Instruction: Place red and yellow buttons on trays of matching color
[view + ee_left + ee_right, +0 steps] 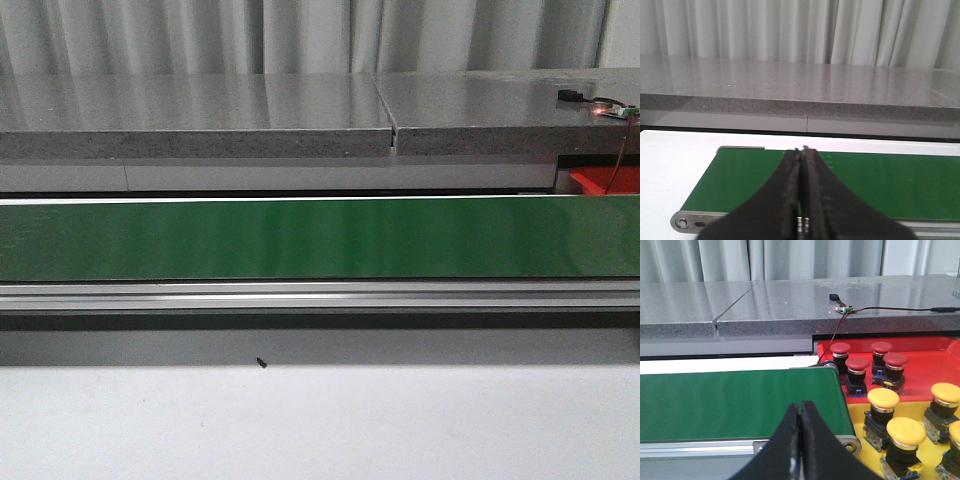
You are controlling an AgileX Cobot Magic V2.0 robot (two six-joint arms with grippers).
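Observation:
In the right wrist view several red buttons [857,365] stand on a red tray [930,365], and several yellow buttons [883,398] stand on a yellow tray [860,420] nearer me. Both trays sit at the end of a green conveyor belt [735,402]. My right gripper [801,404] is shut and empty, above the belt's near edge beside the yellow tray. My left gripper [801,149] is shut and empty, above the other end of the belt [880,182]. In the front view the belt [300,238] carries no button, and a corner of the red tray [605,180] shows at far right. Neither gripper shows there.
A grey stone counter [200,115] runs behind the belt, with curtains behind it. A small circuit board [842,308] with a red and black wire lies on the counter above the red tray. An aluminium rail [320,295] edges the belt's front. A small dark speck [261,363] lies on the white table.

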